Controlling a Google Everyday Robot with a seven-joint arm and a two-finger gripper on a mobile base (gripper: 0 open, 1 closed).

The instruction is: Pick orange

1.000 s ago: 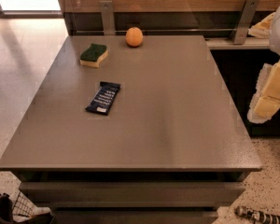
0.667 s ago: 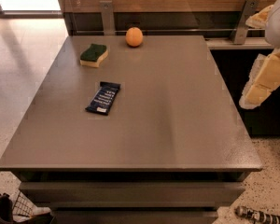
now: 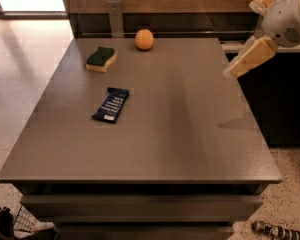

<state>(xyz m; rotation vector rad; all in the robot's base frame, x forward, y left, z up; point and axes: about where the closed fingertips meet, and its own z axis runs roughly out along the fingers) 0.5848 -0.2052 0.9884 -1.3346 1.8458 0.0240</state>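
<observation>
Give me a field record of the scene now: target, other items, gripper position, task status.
target: small round matte orange fruit, at the far edge of the grey flat-topped table, untouched
nearby: yellow-and-green sponge, left of the orange, apart from it
other: dark blue wrapped snack bar, nearer, left half
gripper: cream-coloured gripper, in the air by the table's right edge, far from the orange
status: orange not yet picked
</observation>
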